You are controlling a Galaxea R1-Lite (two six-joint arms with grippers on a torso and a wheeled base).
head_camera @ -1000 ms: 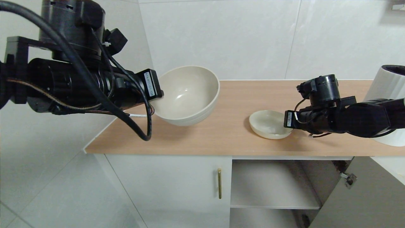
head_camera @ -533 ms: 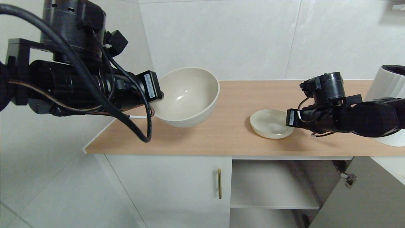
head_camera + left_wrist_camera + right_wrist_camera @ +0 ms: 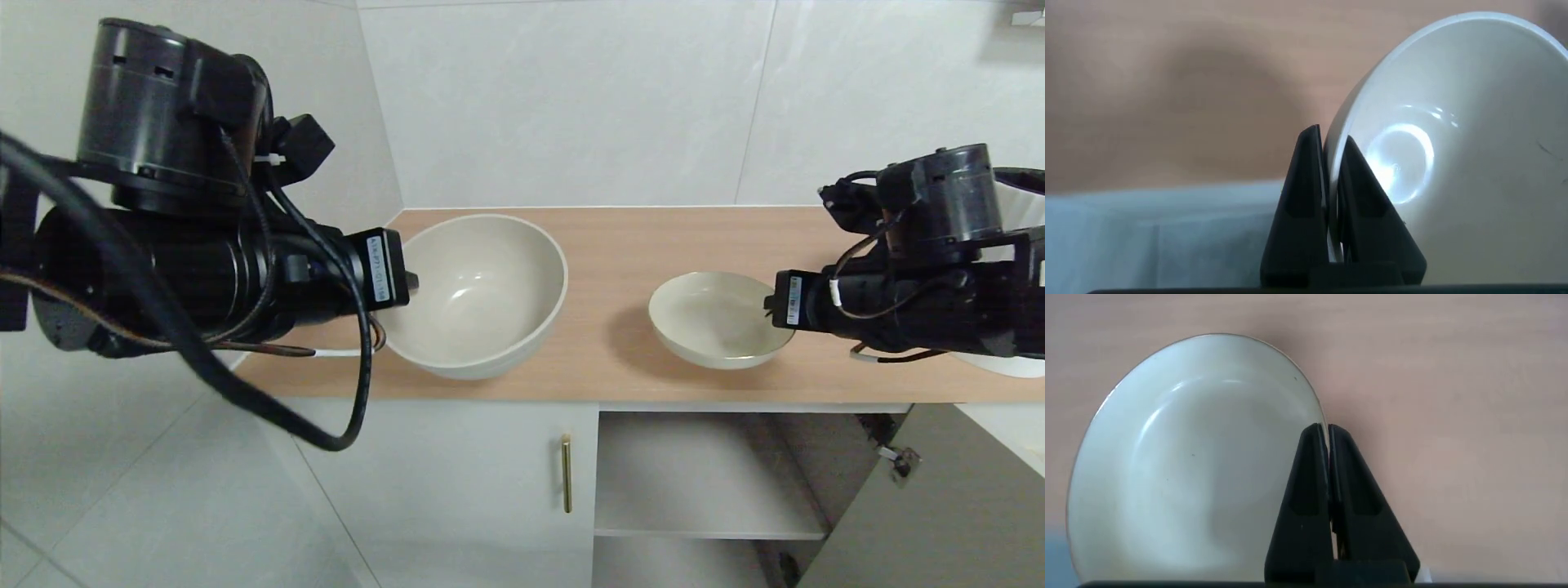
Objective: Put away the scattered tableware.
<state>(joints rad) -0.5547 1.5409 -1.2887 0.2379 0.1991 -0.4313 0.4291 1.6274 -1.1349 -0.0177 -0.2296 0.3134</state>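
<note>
Both arms pulled back to the counter (image 3: 604, 245) front edge. My left pincer (image 3: 408, 282) clamps the big bowl (image 3: 478, 294) rim, centre-left; my right pincer (image 3: 771, 302) clamps the small dish (image 3: 718, 318) rim, centre-right. The shelf (image 3: 702, 490) lies lower right, straight below the dish, so my right arm is nearer.

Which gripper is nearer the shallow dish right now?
Right. The right gripper is shut on the shallow dish at its rim, on the side away from the large bowl. The left gripper is farther along the countertop, shut on the large bowl's rim.
</note>
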